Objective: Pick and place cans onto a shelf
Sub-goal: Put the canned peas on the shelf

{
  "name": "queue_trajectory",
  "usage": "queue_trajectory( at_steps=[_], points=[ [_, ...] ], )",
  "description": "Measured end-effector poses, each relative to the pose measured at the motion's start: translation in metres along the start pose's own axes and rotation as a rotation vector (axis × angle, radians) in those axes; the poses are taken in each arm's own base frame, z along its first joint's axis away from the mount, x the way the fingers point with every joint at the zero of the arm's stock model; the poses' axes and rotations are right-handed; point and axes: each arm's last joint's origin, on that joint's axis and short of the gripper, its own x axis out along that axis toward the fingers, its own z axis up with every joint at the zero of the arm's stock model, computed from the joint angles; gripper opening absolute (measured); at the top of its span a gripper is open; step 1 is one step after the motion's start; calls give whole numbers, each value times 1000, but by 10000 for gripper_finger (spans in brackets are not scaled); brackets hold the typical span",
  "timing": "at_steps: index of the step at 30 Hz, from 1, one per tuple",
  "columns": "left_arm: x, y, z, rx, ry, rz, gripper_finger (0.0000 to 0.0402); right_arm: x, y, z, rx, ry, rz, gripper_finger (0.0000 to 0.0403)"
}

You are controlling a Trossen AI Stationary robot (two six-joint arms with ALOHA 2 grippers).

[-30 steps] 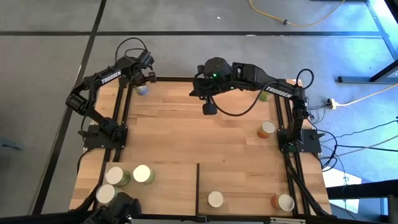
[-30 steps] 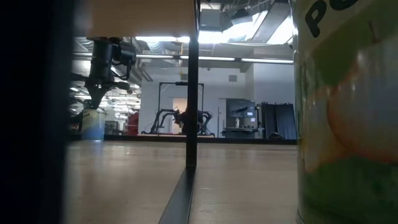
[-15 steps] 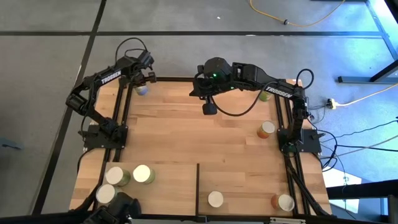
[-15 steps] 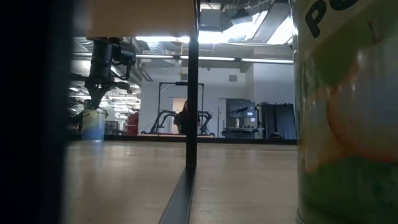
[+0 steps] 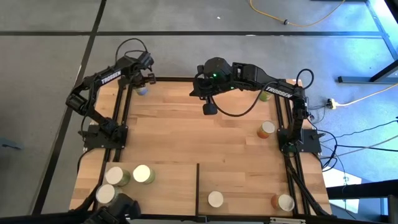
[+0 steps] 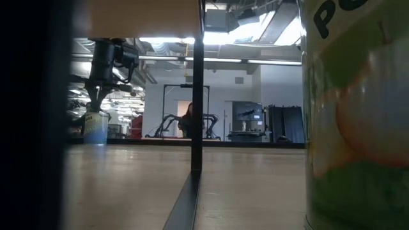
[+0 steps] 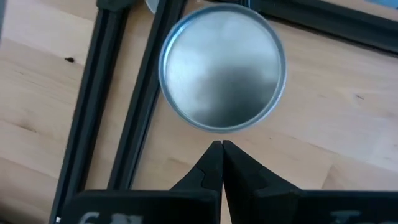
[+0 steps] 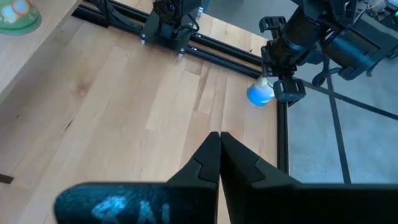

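Note:
A blue can (image 5: 142, 91) with a silvery top (image 7: 222, 68) stands upright at the table's far left corner, next to the black frame rail. My left gripper (image 7: 221, 147) is shut and points down at the near rim of that top (image 6: 96, 108). My right gripper (image 5: 209, 109) is shut and hangs high over the far middle of the table, holding nothing (image 8: 219, 135). On the shelf (image 5: 168, 186) at the near edge stand three cans (image 5: 143, 173) left of the dark divider (image 5: 198, 183) and two (image 5: 215, 199) to its right. My left gripper's shut fingertips (image 7: 214, 155) stand at the rim of the blue can's top (image 7: 221, 127), coming from above. Whether they touch the can, I cannot tell. The can stands upright on the table.
An orange can (image 5: 267, 129) and a green one (image 5: 264, 94) stand by the right frame rail. A large green can (image 6: 358, 115) fills the low view's right side. The middle of the wooden tabletop (image 5: 199, 137) is bare.

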Motion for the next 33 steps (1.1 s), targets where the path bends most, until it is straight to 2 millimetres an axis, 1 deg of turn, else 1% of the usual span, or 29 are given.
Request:
queue_trajectory(
  at_steps=[9,30,33],
  points=[
    [0,-2,2,-61,-51,5,0,0,1,-1,1,14,7,10],
    [0,-3,4,-124,-83,-3,0,0,2,-4,1,39,19,10],
    [0,-2,5,-132,-64,-15,0,0,2,-4,2,45,22,10]
  ],
)
